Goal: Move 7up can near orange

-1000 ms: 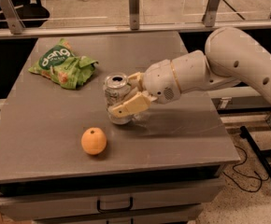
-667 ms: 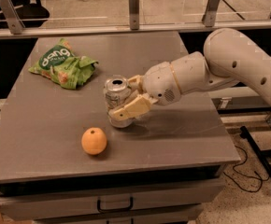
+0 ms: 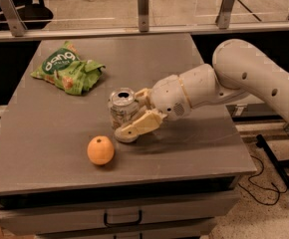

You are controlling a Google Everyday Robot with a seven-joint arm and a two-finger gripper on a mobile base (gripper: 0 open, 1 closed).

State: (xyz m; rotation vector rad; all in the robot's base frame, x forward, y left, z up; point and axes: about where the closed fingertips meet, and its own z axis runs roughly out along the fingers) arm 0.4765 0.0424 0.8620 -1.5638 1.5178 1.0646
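Note:
The 7up can [image 3: 121,105] stands upright on the grey table [image 3: 45,128], its pull-tab top showing. My gripper [image 3: 132,113] reaches in from the right and is opening around the can, one finger [image 3: 137,125] in front of it and one behind. The orange [image 3: 100,150] lies on the table a short way in front and to the left of the can, apart from it and from the gripper.
A green snack bag [image 3: 67,68] lies at the back left of the table. A rail with metal posts [image 3: 143,8] runs behind the table. A drawer with a handle [image 3: 122,218] sits below the front edge. Cables [image 3: 264,183] lie on the floor at right.
The gripper with the can has shifted a little to the left and forward, towards the orange. The orange and bag have not moved.

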